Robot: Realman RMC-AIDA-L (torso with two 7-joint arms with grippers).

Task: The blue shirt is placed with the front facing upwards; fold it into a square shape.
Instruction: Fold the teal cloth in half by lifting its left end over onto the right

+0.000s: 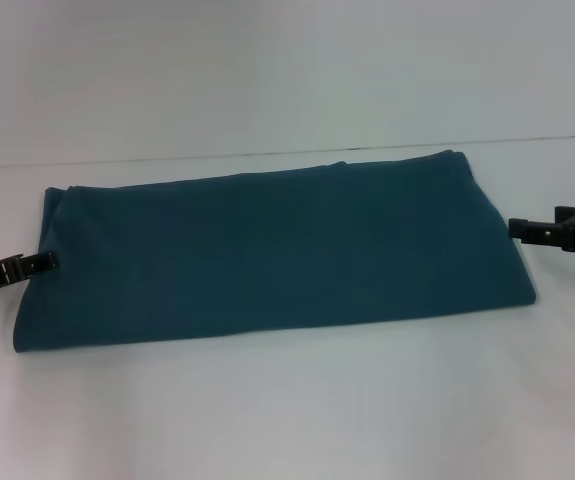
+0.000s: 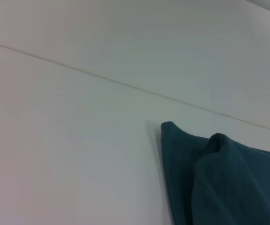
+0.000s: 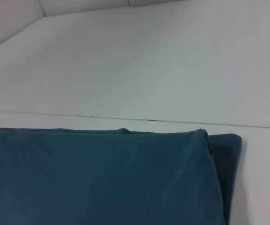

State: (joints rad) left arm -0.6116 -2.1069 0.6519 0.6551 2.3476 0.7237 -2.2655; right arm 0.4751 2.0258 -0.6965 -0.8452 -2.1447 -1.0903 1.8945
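Note:
The blue shirt [image 1: 277, 255] lies folded into a long, plain teal band across the white table, with no lettering or collar showing. My left gripper [image 1: 42, 262] reaches in from the left and meets the band's left end about halfway along it. My right gripper [image 1: 519, 229] hovers just off the band's right end, a small gap away from the cloth. In the left wrist view a corner of the shirt [image 2: 228, 183] shows with a raised bump in the fabric. From the right wrist, the shirt [image 3: 102, 178] appears as stacked layers with a lower layer sticking out at one end.
The white table [image 1: 287, 410] stretches in front of the shirt and to both sides. A thin seam line [image 1: 267, 152] runs across behind the shirt, with more white surface beyond it.

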